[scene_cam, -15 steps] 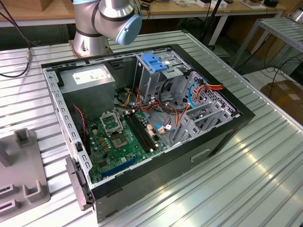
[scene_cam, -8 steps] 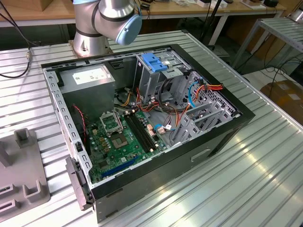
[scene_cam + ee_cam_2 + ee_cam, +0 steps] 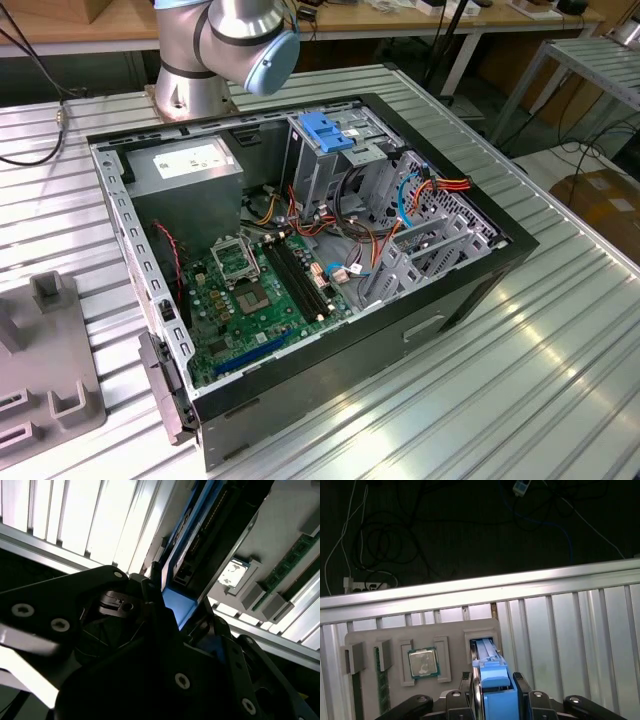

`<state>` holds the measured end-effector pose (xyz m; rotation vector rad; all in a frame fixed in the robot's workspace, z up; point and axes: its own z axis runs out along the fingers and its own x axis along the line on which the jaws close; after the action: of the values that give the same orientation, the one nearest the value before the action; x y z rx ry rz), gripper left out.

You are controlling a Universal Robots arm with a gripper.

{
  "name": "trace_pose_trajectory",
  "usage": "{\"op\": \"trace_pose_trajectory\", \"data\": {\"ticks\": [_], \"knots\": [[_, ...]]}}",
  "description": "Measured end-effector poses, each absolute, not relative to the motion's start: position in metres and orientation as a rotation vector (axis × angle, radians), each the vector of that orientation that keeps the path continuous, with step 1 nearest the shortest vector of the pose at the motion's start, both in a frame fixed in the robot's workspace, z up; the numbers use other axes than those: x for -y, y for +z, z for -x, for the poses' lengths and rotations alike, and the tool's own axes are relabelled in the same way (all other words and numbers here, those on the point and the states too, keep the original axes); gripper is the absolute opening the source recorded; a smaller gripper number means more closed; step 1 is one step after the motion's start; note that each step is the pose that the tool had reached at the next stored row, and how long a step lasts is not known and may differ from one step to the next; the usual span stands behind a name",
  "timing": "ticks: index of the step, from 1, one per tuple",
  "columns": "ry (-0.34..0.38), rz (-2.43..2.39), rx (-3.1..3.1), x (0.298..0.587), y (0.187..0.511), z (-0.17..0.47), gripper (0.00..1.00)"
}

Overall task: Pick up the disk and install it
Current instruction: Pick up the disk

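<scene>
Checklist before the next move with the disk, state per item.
1. Gripper astride the disk: ok, fingers flank its blue frame.
2. Grip closed: ok, no gap shows at the frame.
3. Disk clear of the grey tray: cannot tell, far end is at its slot.
4. Chip beside it seated: ok, in its pocket.
5. Computer case open: ok.
6. Drive cage slot free: cannot tell.

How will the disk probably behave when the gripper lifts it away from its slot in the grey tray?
Probably stiff: the disk is a flat slab in a blue frame, so it should not bend. The frame's smooth plastic, where the gripper clamps it, might slip. On edge at the tray slot, it could tip if released.
</scene>
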<state>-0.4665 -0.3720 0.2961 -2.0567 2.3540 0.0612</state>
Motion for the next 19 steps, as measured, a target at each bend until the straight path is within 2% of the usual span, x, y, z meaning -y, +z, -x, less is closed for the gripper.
{"op": "trace_pose_trajectory", "data": {"ticks": [19], "knots": [[0.061,2.057,-2.354,0.372,0.2976,0.4664,0.45]]}}
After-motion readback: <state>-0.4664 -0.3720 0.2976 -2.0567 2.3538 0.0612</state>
